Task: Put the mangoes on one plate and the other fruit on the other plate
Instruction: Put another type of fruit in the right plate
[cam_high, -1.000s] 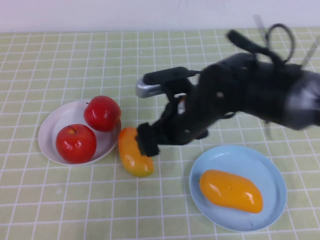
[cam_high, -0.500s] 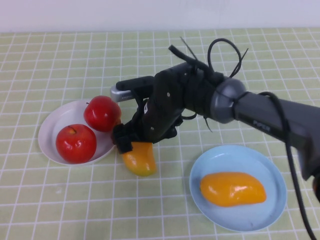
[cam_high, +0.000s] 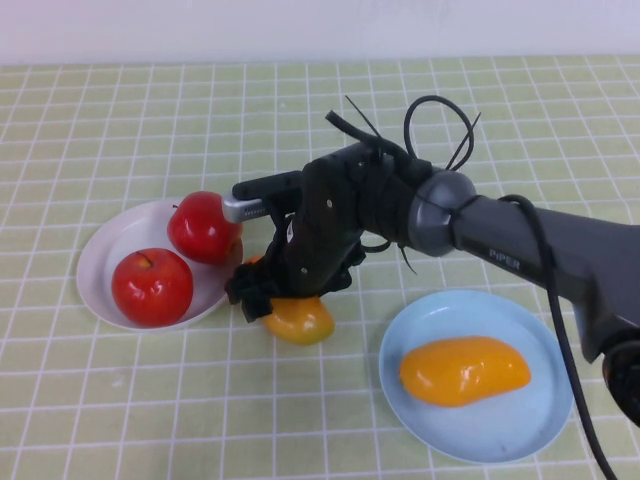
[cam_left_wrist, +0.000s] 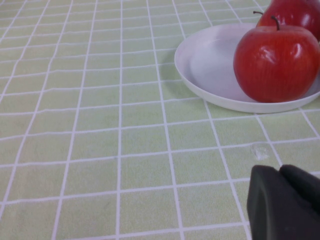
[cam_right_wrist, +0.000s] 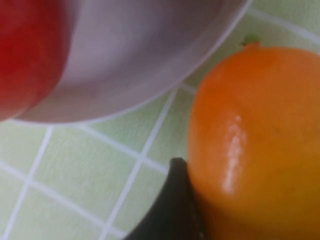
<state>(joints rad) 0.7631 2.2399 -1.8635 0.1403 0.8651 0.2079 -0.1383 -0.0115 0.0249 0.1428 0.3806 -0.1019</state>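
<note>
You're looking at a worktop covered edge to edge by a pale green cloth ruled with thin white lines into small squares. Along its far side you can see a plain white wall meeting the cloth in a straight edge. The light falls evenly from above, leaving only soft, short shadows on the cloth. In the left wrist view you see the same green grid running off into the distance.

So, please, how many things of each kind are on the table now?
Apples: 2
Mangoes: 2
Plates: 2, white plate, blue plate
Total: 6
</note>
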